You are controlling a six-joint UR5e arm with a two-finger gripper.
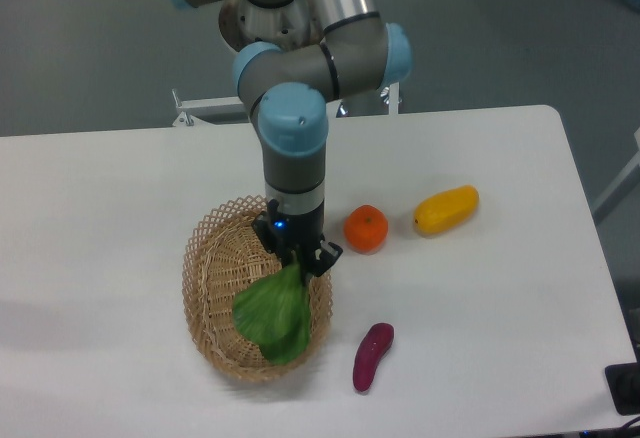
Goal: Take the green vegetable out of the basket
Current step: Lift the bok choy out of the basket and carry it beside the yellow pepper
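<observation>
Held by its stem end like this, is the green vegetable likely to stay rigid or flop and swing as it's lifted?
The green vegetable hangs leaf-down from the gripper, so it probably swings a little. Its leaves hold one broad shape, suggesting a fairly stiff, light toy. Its lower leaves overlap the basket rim, which might catch them.
</observation>
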